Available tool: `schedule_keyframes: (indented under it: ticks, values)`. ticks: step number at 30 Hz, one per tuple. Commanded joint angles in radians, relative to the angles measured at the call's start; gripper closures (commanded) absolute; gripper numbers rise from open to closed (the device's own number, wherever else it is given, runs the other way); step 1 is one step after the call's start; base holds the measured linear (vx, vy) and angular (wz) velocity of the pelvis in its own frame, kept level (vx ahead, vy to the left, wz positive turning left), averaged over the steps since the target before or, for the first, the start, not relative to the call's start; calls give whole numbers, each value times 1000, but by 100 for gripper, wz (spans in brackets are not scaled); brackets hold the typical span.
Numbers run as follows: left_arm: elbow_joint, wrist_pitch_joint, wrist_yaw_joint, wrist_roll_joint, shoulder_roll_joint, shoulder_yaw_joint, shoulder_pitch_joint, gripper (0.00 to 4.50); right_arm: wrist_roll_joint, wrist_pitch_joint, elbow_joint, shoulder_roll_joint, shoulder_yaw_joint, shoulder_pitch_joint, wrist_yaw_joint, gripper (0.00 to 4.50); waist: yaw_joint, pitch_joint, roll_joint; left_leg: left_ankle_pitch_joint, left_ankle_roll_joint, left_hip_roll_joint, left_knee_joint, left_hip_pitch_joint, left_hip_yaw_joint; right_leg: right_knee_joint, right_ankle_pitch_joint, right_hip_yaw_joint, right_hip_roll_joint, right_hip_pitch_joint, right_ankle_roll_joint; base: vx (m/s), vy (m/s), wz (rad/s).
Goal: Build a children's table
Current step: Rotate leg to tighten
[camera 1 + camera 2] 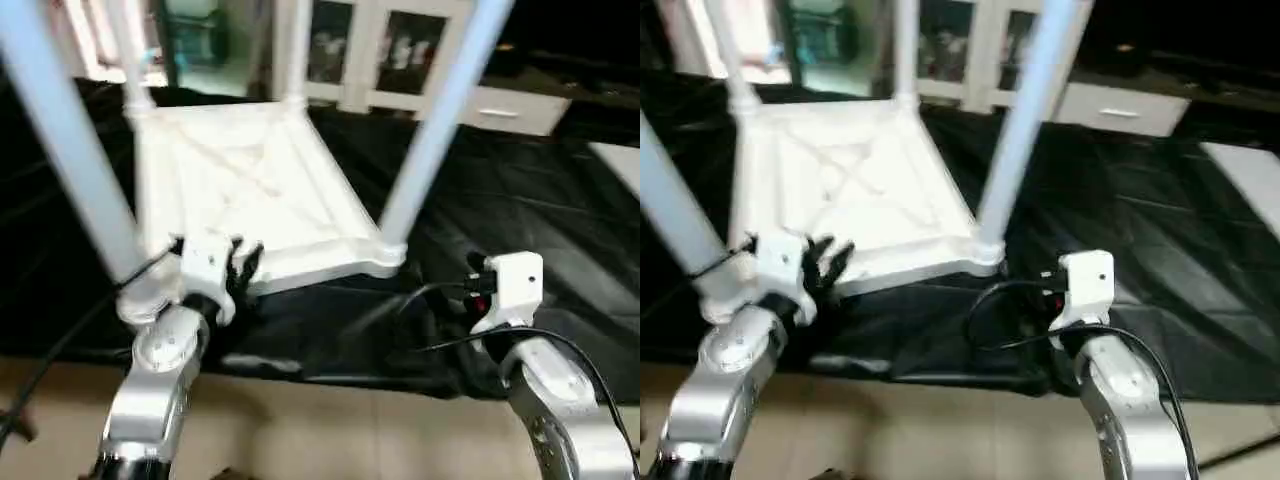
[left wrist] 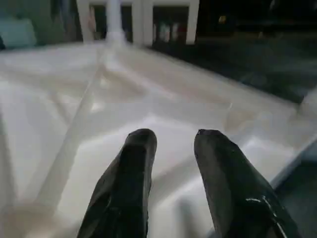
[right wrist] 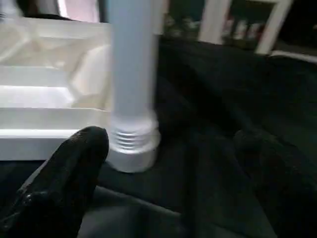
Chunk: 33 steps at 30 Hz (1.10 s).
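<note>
The children's table [image 1: 250, 180] lies upside down on the black sheet, its X-ribbed underside facing up. Four white legs stand in the corner sockets: the near-left leg [image 1: 70, 150], the near-right leg [image 1: 440, 110] and two far ones [image 1: 293, 50]. My left gripper [image 2: 173, 139] hovers over the near rim beside the near-left corner, its fingers [image 1: 240, 262] apart with nothing between them. My right gripper [image 3: 171, 141] is wide open, low over the sheet, a short way in front of the near-right leg's ribbed base [image 3: 131, 144] and not touching it.
The black-sheeted work table [image 1: 520, 190] reaches far to the right. White cabinets with glass doors [image 1: 400, 50] stand behind it. Its front edge runs just under my wrists, with beige floor [image 1: 330, 430] below. Black cables [image 1: 440, 300] loop around my right wrist.
</note>
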Motion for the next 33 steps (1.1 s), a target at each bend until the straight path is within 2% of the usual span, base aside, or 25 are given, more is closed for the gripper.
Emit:
schedule_keyframes:
  ticks: [1,2,4,5,6,8,9,10,11,12,13,14,15,16,18,21,22,24,25,26,27,28,29,31,33]
  values:
    - [-23,10,11,6,-22,-25,-6,279,-25,0,1,-16,-10,-24,-6,0,-20,-40,21,-541,23,190,-211,29,-114,0,-53,26,-53,-8,-122,-19,-187,-8]
    - [-24,11,14,7,-23,-25,-4,279,-33,-4,9,-16,-11,-31,-5,0,-27,-46,0,-518,74,150,-182,22,-93,-42,-66,38,-71,-4,-215,-24,-224,-5]
    - [-29,15,19,7,-26,-24,0,279,-41,-11,23,-18,-11,-37,-1,0,-8,-59,-48,-344,149,-67,78,-3,21,-188,-201,47,-90,15,-412,-18,-226,-1]
    - [-31,17,24,8,-29,-24,1,279,-46,-16,31,-21,-9,-39,-1,0,15,-70,-54,-235,172,-67,160,-60,13,-183,-182,83,-125,68,-468,1,-210,-5]
    - [-32,17,29,10,-30,-24,3,279,-49,-19,37,-24,-10,-42,-1,0,10,-57,-48,-178,137,-66,185,-81,1,-181,-158,51,-121,55,-423,1,-210,-5]
    - [-38,25,43,-13,-47,-11,11,279,-51,-15,51,-29,-10,-49,-9,0,12,-68,-25,-183,149,-57,117,-67,-21,-183,-126,54,-104,70,-262,-15,-154,6]
    - [-44,33,48,-25,-54,-3,15,279,-51,-12,54,-32,-8,-50,-11,0,16,-80,20,-99,195,6,24,-26,-47,-197,-103,17,-69,66,-80,-22,-138,15]
    - [-52,20,42,-28,-53,-4,17,279,-50,-13,56,-35,-6,-51,-6,0,13,-91,37,11,251,98,-3,22,-102,-160,-54,-17,-44,35,14,-20,-137,16]
    - [-56,25,44,-21,-50,-7,17,279,-46,-11,57,-34,-9,-53,-1,0,-11,-98,34,244,425,299,-42,100,-206,17,-115,-6,-66,-84,95,-18,-101,9]
    - [-57,16,38,-17,-45,-11,15,279,-42,-9,58,-34,-10,-55,5,0,-5,-84,13,496,501,206,-14,93,-152,59,-18,47,-84,-134,58,-18,-101,9]
    - [-60,12,30,-20,-43,-12,14,279,-45,-12,60,-37,-8,-58,8,0,-5,-80,2,511,504,154,-2,70,-128,36,51,80,-95,-120,45,-43,-71,9]
    - [-62,9,24,-22,-41,-13,13,279,-48,-14,62,-39,-7,-60,11,0,15,-68,-30,304,370,16,31,12,-46,-66,123,109,-95,-69,56,-79,-131,-5]
    - [-67,6,15,-24,-39,-17,14,279,-49,-14,64,-42,-2,-62,19,0,38,-66,-23,71,223,3,14,-26,-51,-93,-38,113,-155,0,22,-79,-131,-5]
    - [-79,12,10,-28,-38,-25,18,279,-56,-16,66,-44,5,-66,25,0,48,-56,-35,-182,81,26,-15,11,-43,-111,-327,107,-142,-5,14,-103,-147,-7]
    - [-84,13,9,-29,-35,-29,19,279,-59,-18,67,-44,8,-68,23,0,37,-34,-28,-413,4,24,-52,47,-32,-141,-663,85,-109,-14,8,-88,-95,6]
    - [-88,17,8,-33,-33,-31,20,279,-58,-20,74,-43,11,-72,23,0,-11,-11,-5,-722,-24,22,-39,138,-41,-207,-840,-31,-64,-26,15,-62,-32,-4]
    - [-88,19,7,-34,-32,-30,20,279,-55,-19,76,-42,12,-73,26,0,-35,-11,13,-838,-35,55,-94,111,-63,-160,-634,-62,-47,26,9,0,0,0]
    - [-87,21,5,-34,-31,-28,18,279,-54,-20,77,-43,13,-73,28,0,-28,-14,41,-981,-39,100,-201,74,-83,7,-246,-50,-36,91,-15,-51,20,-21]
    - [-86,22,4,-34,-30,-28,17,279,-55,-21,78,-43,13,-72,29,0,-33,-9,36,-983,-24,99,-194,98,-85,2,-212,-34,-41,65,-15,0,0,0]
    - [-87,23,4,-34,-29,-29,17,279,-55,-23,79,-44,12,-72,29,0,-44,-7,5,-931,-24,67,-148,118,-66,-85,-374,-7,-71,46,-38,74,-59,-4]
    - [-87,25,2,-35,-26,-32,15,279,-58,-25,81,-43,11,-71,28,0,-28,-11,-11,-706,-19,2,-47,105,-18,-190,-793,21,-122,53,-16,74,-59,-4]
    - [-87,26,2,-35,-25,-33,15,279,-58,-25,81,-43,10,-71,28,0,-12,-8,-16,-553,10,-9,3,101,-7,-229,-967,45,-160,56,-1,104,-32,-9]
    - [-89,28,1,-34,-24,-38,16,279,-58,-27,84,-44,9,-71,28,0,14,-34,-34,-281,68,-12,51,23,-22,-231,-1013,106,-202,140,-11,148,-2,-6]
    - [-90,32,-1,-32,-22,-42,18,279,-57,-29,87,-46,10,-71,32,0,31,-40,-23,-153,92,-4,35,-9,-38,-207,-798,95,-169,155,-101,137,5,-2]
    - [-89,31,-2,-28,-19,-45,18,279,-54,-29,87,-48,14,-72,40,0,4,-38,29,-221,74,45,-83,65,-55,-139,-477,-4,-46,101,-133,152,25,2]
